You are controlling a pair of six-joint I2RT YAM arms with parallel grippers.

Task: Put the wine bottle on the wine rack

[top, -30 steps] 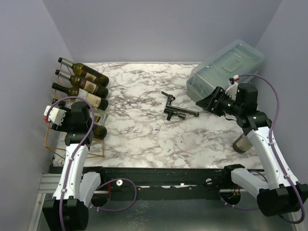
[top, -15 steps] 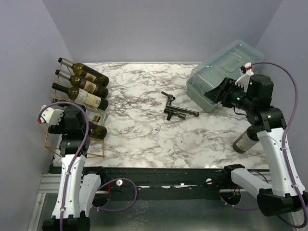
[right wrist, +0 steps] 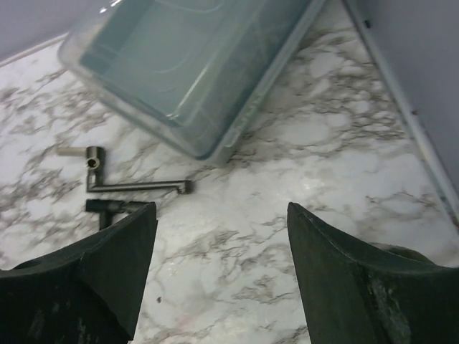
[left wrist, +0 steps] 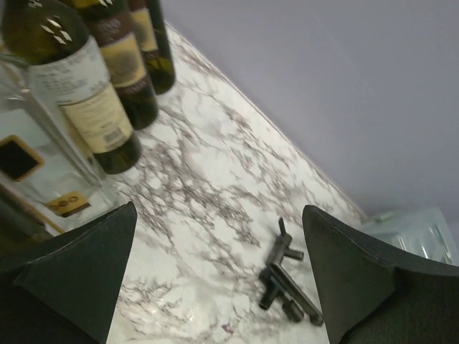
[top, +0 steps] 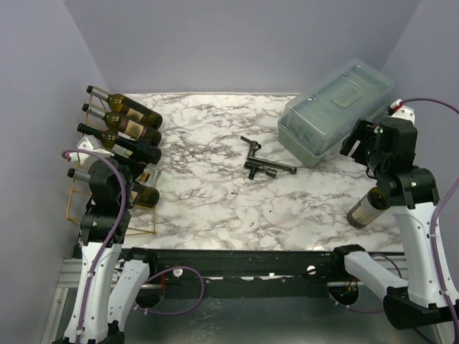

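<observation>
The gold wire wine rack (top: 77,209) stands at the table's left edge with several bottles lying in it. The lowest dark bottle (top: 145,195) rests on the bottom tier. My left gripper (top: 133,176) hovers just in front of the rack, open and empty; in the left wrist view its gripper (left wrist: 219,276) frames marble and a dark metal tool, with rack bottles (left wrist: 93,100) at upper left. Another wine bottle (top: 368,206) stands on the table at the right, partly hidden by my right arm. My right gripper (top: 358,143) is raised above it, open and empty, and over marble in the right wrist view (right wrist: 219,269).
A translucent grey lidded box (top: 336,109) sits at the back right, also the box (right wrist: 193,64) in the right wrist view. A dark metal tool (top: 264,163) lies mid-table, the same tool (left wrist: 288,281) (right wrist: 136,188) in both wrist views. Purple walls close in on three sides.
My left gripper opened, let go of the lowest bottle on the rack and drew back. My right arm swung right and back from the box, its jaws widening.
</observation>
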